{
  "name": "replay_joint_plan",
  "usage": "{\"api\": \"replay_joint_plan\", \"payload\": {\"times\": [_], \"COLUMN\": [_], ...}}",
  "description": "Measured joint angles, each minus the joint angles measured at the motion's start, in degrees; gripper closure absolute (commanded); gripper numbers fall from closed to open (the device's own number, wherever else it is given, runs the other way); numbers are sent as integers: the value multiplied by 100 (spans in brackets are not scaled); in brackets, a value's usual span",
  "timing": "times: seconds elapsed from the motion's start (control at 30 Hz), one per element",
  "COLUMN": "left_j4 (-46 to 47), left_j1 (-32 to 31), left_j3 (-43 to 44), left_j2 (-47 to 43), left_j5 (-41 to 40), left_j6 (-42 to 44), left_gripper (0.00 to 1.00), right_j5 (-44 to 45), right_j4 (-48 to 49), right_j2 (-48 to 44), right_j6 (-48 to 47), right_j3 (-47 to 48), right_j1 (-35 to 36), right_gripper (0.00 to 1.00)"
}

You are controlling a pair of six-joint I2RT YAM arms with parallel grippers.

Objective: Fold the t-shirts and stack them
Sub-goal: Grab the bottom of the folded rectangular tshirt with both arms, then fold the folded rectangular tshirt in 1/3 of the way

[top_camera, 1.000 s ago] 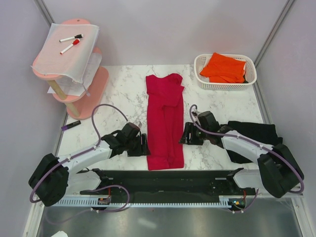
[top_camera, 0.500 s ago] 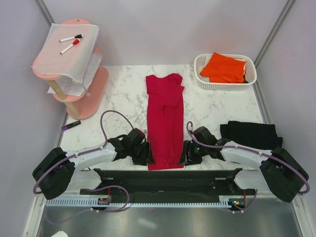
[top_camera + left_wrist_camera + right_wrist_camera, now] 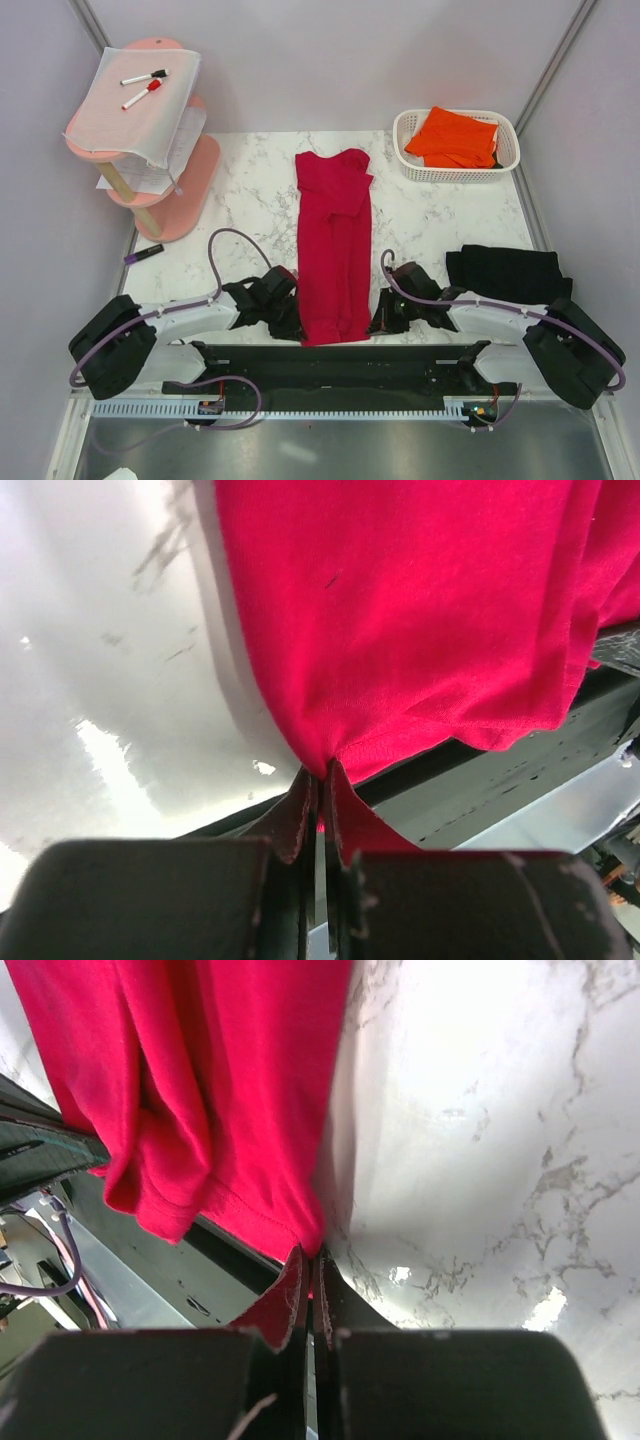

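Fabric looks thin and floppy, so I'd guess the long crimson red soft t-shirt (image 3: 333, 250) sags wherever it's unsupported. Left gripper (image 3: 322, 810) and right gripper (image 3: 308, 1290) are each pinched tight on a near hem corner, with the shirt stretching away ahead of them. Decent spots to hold. White marble tabletop (image 3: 250, 200) looks slick, and the folded black t-shirt (image 3: 505, 272) lies just outboard of the right gripper.

No text, label, brand, number or sign can be read in any view. The 2 slim marker pens (image 3: 145, 76) on the white fabric sheet (image 3: 130, 120), over the pink round-tiered stand (image 3: 192, 185) at the worktop's far left corner, are too small to show any print, as is the dark purple-capped pen (image 3: 145, 254) by the left edge
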Motion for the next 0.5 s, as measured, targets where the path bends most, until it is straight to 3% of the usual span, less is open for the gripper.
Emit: {"api": "replay_joint_plan", "payload": {"times": [0.5], "left_j4": [-1169], "left_j1": [-7], "left_j3": [-9], "left_j2": [-1180], "left_j5": [-422], "left_j6": [-44], "left_gripper": [98], "right_j5": [157], "right_j4": [-398], "right_j2": [-1019], "right_j6": [-28], "right_j3": [-240], "right_j1": [68], "right_gripper": [100]}}
